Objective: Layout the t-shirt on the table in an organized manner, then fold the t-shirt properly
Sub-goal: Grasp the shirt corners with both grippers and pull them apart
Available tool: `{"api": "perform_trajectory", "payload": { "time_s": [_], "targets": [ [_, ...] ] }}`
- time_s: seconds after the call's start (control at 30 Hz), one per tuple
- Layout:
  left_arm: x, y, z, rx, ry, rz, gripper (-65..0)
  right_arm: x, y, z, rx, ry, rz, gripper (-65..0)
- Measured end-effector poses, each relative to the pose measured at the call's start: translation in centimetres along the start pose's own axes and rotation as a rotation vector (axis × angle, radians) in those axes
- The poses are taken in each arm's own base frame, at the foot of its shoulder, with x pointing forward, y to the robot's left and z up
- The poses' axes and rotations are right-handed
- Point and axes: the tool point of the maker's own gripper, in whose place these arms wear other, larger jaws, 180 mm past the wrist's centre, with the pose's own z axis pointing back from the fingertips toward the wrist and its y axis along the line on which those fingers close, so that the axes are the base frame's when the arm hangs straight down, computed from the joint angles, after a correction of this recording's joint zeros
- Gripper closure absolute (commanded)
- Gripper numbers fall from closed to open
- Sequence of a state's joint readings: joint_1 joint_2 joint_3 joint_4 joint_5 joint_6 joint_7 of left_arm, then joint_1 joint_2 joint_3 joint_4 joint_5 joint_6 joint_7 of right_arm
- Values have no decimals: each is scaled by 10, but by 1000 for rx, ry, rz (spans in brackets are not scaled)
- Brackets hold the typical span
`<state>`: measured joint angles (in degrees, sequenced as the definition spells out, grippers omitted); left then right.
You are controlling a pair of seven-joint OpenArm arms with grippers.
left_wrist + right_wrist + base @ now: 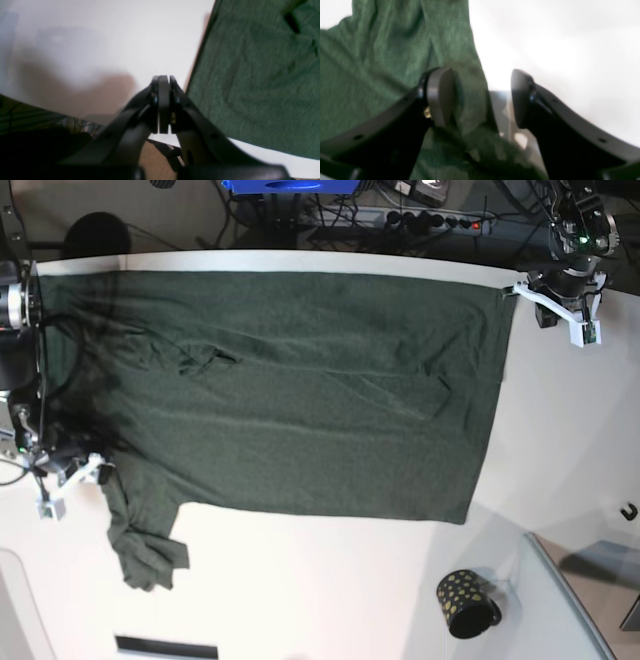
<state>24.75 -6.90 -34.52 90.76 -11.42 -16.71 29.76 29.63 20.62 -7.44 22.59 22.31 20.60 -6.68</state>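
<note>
The dark green t-shirt [290, 390] lies spread flat across the white table [320, 590], hem toward the right and one sleeve [140, 545] crumpled at the lower left. My left gripper [163, 80] is shut and empty, over bare table [100, 37] just beside the shirt's edge [250, 75]; in the base view it [530, 292] sits at the shirt's far right corner. My right gripper [482, 97] is open, one finger [440, 95] over the shirt [382, 62], with a fold of fabric between the jaws. In the base view it [85, 470] is at the shirt's left edge.
A small black cup with gold dots [467, 602] stands at the front right, next to a grey tray [580, 600]. A small black hook [628, 511] lies at the right edge. Cables and a power strip [420, 218] run behind the table's far edge.
</note>
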Motion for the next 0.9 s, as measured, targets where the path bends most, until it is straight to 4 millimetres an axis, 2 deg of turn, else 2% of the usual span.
{"api": "perform_trajectory", "payload": {
  "time_s": [0.07, 0.2, 0.3, 0.4, 0.43, 0.6, 0.67, 0.77, 0.9],
  "targets": [
    [4, 5, 0, 12, -16, 10, 0, 4, 5, -2, 8, -12, 6, -356],
    [2, 7, 2, 18, -12, 14, 0, -8, 13, -4, 20, 16, 4, -356],
    [3, 8, 1, 18, -14, 15, 0, -19, 9, -5, 12, 36, -11, -356],
    [4, 7, 1, 14, -16, 13, 0, -21, 6, -5, 5, 38, -17, -348],
    [4, 7, 1, 15, -16, 13, 0, -21, 8, -5, 7, 38, -17, -326],
    [4, 7, 1, 15, -15, 13, 0, -22, 14, -7, 18, 40, -21, -81],
    [4, 7, 1, 15, -16, 13, 0, -22, 13, -7, 17, 42, -22, -17],
    [4, 7, 1, 15, -15, 13, 0, -22, 13, -7, 16, 40, -21, -3],
    [3, 7, 1, 14, -15, 14, 0, -5, 16, -5, 26, 2, 4, -3]
  ]
}}
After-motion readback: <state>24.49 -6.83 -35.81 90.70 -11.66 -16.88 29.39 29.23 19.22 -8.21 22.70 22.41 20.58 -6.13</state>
